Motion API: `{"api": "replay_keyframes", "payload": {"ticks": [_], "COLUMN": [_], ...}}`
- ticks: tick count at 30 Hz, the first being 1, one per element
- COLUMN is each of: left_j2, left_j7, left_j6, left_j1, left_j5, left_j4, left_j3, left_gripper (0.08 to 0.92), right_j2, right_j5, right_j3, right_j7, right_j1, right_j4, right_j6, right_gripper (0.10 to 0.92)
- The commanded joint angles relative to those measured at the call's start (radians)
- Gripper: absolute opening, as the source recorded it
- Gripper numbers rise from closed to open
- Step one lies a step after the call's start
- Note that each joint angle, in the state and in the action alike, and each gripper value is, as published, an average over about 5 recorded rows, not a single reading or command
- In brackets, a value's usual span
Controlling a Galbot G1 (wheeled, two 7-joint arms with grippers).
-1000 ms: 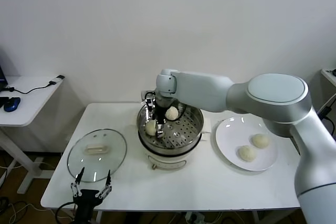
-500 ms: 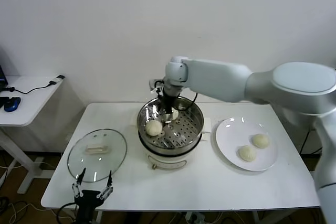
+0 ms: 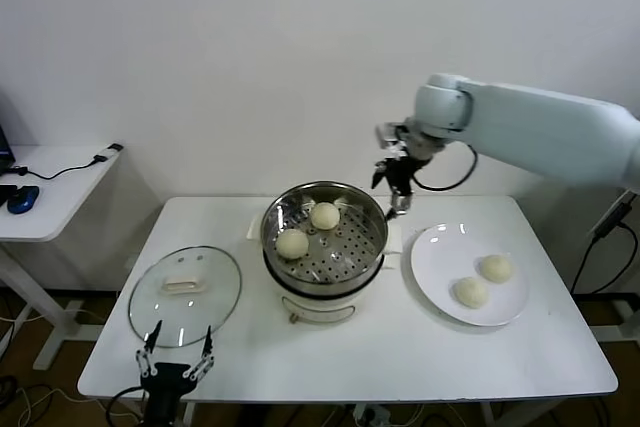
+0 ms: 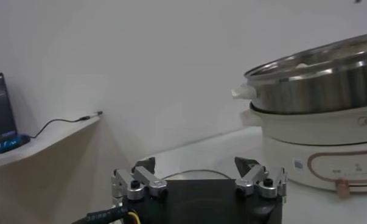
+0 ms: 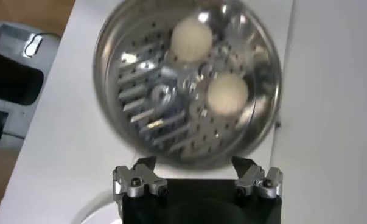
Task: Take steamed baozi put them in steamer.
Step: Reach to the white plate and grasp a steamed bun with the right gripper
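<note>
The shiny steel steamer (image 3: 372, 243) stands mid-table with two cream-white baozi on its perforated tray, one at the left (image 3: 292, 243) and one at the back (image 3: 325, 215). Both show in the right wrist view (image 5: 192, 39) (image 5: 227, 93). Two more baozi (image 3: 470, 292) (image 3: 496, 267) lie on the white plate (image 3: 430, 257) to the right. My right gripper (image 3: 392, 192) is open and empty, raised above the table between the steamer's right rim and the plate. My left gripper (image 3: 176, 349) is open and parked low at the table's front left edge.
A round glass lid with a white handle (image 3: 185, 295) lies flat on the table left of the steamer. The steamer's white base (image 4: 317, 140) shows in the left wrist view. A side desk (image 3: 50, 182) with cables stands at far left.
My right gripper has let go of a baozi inside the steamer, lifted out and swung right toward the plate. Two baozi now lie bare in the steamer.
</note>
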Motion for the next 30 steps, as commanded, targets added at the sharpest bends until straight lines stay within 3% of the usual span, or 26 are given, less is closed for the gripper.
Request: {"api": "replay_keyframes", "payload": {"ticks": [1, 6, 13, 30], "left_j2": [-0.003, -0.002, -0.008, -0.011], "left_j7": [0.001, 0.002, -0.001, -0.003], "left_j6": [0.001, 0.005, 0.015, 0.014], "left_j1": [0.004, 0.01, 0.006, 0.003], "left_j5": [0.003, 0.004, 0.01, 0.021], "left_j4": [-0.001, -0.009, -0.012, 0.004], "left_j3": [-0.005, -0.017, -0.019, -0.021], "left_gripper": [0.823, 0.823, 0.823, 0.823], "right_j2": [-0.335, -0.385, -0.338, -0.149], "right_j5": [-0.221, -0.375, -0.485, -0.537], "right_j3": [0.154, 0.361, 0.528, 0.597], "right_j7": [-0.016, -0.031, -0.037, 0.006], "right_j1": [-0.216, -0.467, -0.684, -0.774], "right_j4": [0.108, 0.037, -0.077, -0.225], "right_j6": [0.026, 0.062, 0.089, 0.101], "right_gripper": [0.823, 0.823, 0.823, 0.823]}}
